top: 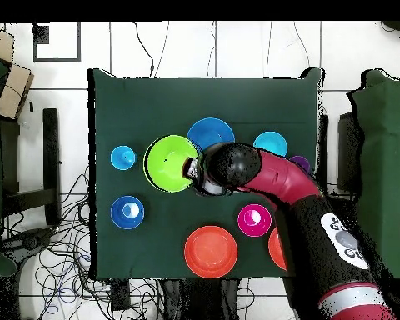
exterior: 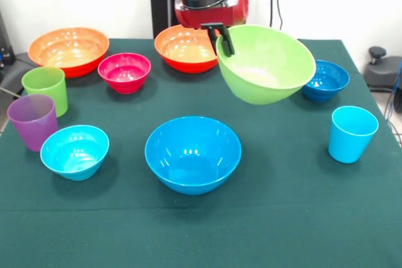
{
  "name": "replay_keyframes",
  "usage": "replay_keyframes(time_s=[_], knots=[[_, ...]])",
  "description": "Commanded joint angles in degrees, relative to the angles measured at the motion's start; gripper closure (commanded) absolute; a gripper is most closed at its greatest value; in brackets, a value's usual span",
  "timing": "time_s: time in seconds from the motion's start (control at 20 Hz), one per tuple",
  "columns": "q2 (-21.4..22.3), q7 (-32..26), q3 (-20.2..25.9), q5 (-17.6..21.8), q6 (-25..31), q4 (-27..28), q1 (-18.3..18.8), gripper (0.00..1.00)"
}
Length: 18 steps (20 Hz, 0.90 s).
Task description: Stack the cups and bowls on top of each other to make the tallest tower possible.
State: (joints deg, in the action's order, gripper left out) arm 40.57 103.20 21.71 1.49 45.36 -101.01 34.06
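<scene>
- On the left of the front view, the green cup point(exterior: 46, 86), purple cup point(exterior: 32, 120) and cyan bowl point(exterior: 75, 150) wait unstacked.
- At centre, the blue bowl point(exterior: 193, 153) sits upright, probably as the tower's base.
- Above it to the right, the gripper point(exterior: 221, 39) pinches the green bowl point(exterior: 265, 64) by its rim, so the bowl hangs tilted, clear of the green cloth point(exterior: 282, 218).
- Right of that, the light blue cup point(exterior: 351, 133) stands alone; cables trail over the floor around the table.

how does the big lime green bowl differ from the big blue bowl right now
The lime green bowl hangs tilted in the air, its rim gripped by the gripper; the large blue bowl sits upright on the table. The green one is held behind and to the right of the blue one in the front view. Both are round, glossy, empty and similar in size.
</scene>
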Motion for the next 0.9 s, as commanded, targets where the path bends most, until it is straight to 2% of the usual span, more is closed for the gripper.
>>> replay_keyframes(time_s=[0.05, 0.35, 0.75, 0.9], knots=[[-4.3, -8.3, 3.1, 5.7, 7.2, 7.0, 0.0, 1.00], [-8.8, -8.9, 3.1, 6.7, 13.8, 16.5, -0.2, 1.00], [-15.9, -11.7, 3.5, 9.4, 16.5, 26.0, 0.5, 1.00], [-17.2, -12.7, 3.8, 10.0, 17.8, 28.2, 1.0, 1.00]])
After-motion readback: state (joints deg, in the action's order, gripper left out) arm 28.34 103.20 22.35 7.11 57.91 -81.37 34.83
